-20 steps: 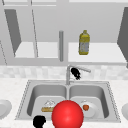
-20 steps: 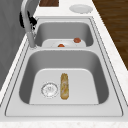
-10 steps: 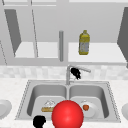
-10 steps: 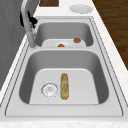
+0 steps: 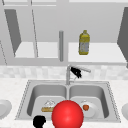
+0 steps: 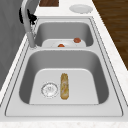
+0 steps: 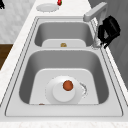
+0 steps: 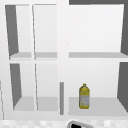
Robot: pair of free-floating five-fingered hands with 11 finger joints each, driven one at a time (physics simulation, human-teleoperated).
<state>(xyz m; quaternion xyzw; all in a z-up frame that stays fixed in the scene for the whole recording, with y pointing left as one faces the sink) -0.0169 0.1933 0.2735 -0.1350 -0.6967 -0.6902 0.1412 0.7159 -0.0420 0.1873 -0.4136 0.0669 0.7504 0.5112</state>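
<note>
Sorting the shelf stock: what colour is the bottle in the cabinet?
The bottle is yellow with a pale label, clearest in the upper view.

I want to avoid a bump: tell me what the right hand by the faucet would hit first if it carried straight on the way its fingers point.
Probably the grey metal faucet. In the right side view the black right hand sits just behind its upright pipe, fingers curled down towards the base. Depth is unclear, so it may already touch.

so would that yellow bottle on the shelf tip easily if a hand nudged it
Probably yes: the yellow bottle stands upright, tall and narrow, alone on the open shelf, so a push near its cap would likely topple it. Its rounded body may then roll. Its smooth surface could be slippery.
</note>
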